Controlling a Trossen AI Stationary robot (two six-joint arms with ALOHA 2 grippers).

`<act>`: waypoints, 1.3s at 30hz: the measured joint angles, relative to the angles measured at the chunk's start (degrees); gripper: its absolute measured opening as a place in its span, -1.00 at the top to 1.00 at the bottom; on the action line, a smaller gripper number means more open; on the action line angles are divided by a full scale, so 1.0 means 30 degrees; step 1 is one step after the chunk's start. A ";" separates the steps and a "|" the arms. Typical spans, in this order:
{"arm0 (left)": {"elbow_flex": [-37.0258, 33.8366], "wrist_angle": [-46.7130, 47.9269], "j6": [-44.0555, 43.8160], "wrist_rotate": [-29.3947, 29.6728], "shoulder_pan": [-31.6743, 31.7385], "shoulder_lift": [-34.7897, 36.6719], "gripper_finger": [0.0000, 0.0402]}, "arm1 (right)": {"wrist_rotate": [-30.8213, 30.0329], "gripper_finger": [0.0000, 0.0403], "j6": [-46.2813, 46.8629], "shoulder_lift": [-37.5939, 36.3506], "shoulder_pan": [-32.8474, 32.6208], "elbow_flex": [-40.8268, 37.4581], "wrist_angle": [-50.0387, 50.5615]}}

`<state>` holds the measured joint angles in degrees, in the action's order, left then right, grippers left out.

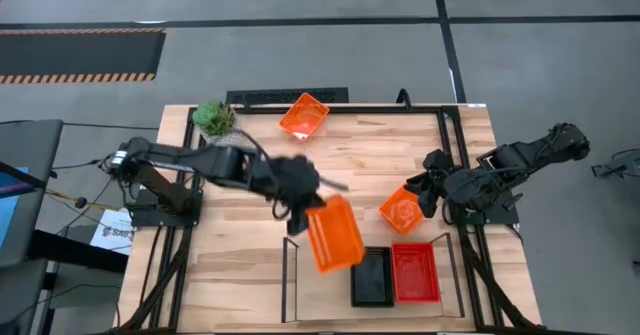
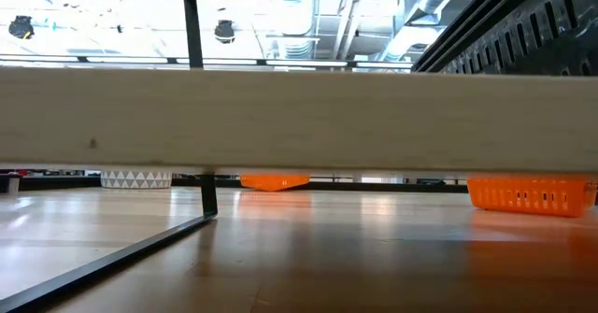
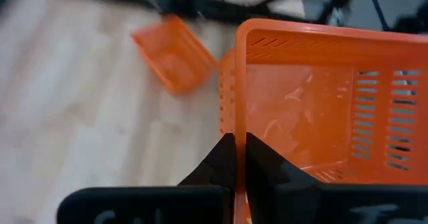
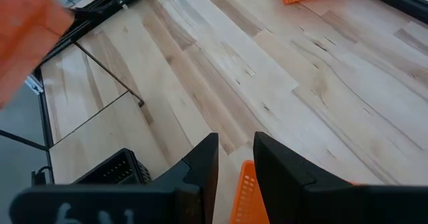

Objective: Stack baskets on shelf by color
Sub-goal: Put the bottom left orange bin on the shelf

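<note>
While the left pincer (image 1: 300, 215) carries an orange basket (image 1: 334, 233) clamped by one wall above the shelf (image 1: 300, 280), a thin grip could let it swing. Right pincer (image 1: 428, 197) hovers above another orange basket on the desk (image 1: 240, 245).

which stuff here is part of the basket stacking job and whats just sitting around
Part of the job:
- orange basket clamped in the left tool
- orange basket at the right tool
- orange basket at the far edge
- black basket and red basket on the shelf

Just lying about:
- potted plant
</note>
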<state>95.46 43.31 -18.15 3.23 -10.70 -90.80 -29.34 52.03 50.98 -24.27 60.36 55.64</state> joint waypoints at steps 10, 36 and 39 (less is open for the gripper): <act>-0.0010 0.1298 -0.0874 -0.1023 -0.2466 -0.2608 1.00 | 0.0328 0.41 0.0000 0.0000 0.0000 -0.0007 0.0202; -0.0001 0.1512 0.0819 -0.2862 -0.2161 -0.6654 1.00 | 0.0415 0.41 0.0015 -0.0010 0.0000 -0.0012 0.0267; -0.0001 0.0956 0.0677 -0.2880 -0.2150 -0.6647 1.00 | 0.0430 0.41 0.0015 0.0000 -0.0006 -0.0007 0.0292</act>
<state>95.46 46.18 -16.12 -5.41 -17.15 -110.74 -28.05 52.07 50.98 -24.29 60.34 56.52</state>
